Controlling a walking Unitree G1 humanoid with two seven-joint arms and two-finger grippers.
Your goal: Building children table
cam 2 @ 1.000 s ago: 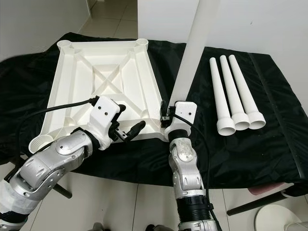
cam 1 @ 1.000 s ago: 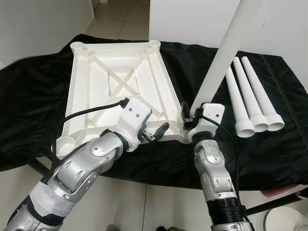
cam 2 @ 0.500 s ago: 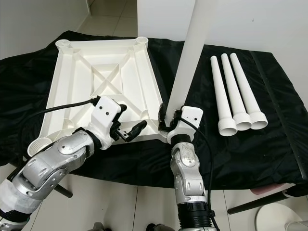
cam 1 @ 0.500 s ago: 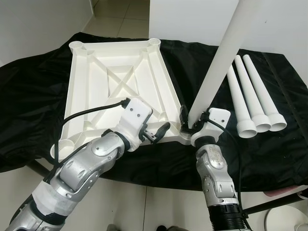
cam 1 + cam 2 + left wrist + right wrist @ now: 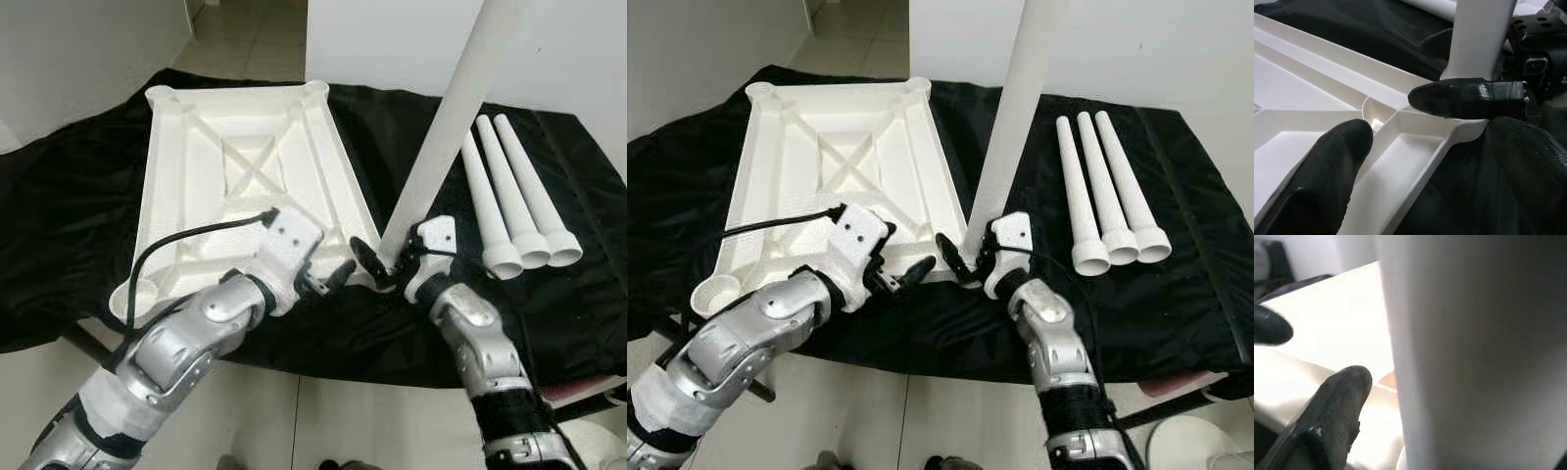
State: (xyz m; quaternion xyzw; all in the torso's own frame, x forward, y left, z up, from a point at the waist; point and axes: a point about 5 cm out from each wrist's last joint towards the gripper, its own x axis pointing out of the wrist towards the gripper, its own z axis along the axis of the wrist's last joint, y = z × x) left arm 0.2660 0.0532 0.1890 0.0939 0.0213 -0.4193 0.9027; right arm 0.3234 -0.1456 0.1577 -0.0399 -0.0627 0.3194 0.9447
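The white table top [image 5: 245,166] lies upside down on a black cloth [image 5: 69,196]. A white leg [image 5: 446,127] stands in its near right corner socket, leaning right. My right gripper [image 5: 384,262] is at the leg's base and stands open. One finger [image 5: 1337,406] sits a little apart from the leg [image 5: 1474,357]; the other is hidden behind it. My left gripper [image 5: 329,279] is open at the table top's near rim, just left of that corner. Its fingers [image 5: 1337,161] straddle a rib of the table top [image 5: 1415,142].
Three more white legs [image 5: 509,206] lie side by side on the cloth at the right. The cloth's front edge runs just below both grippers, with tiled floor beneath. A white wall rises behind, and a white round object [image 5: 1185,441] stands on the floor at bottom right.
My right arm has swung out to the right and its wrist has turned, with one finger come off the leg. The left gripper has shifted slightly right. The leg still stands.
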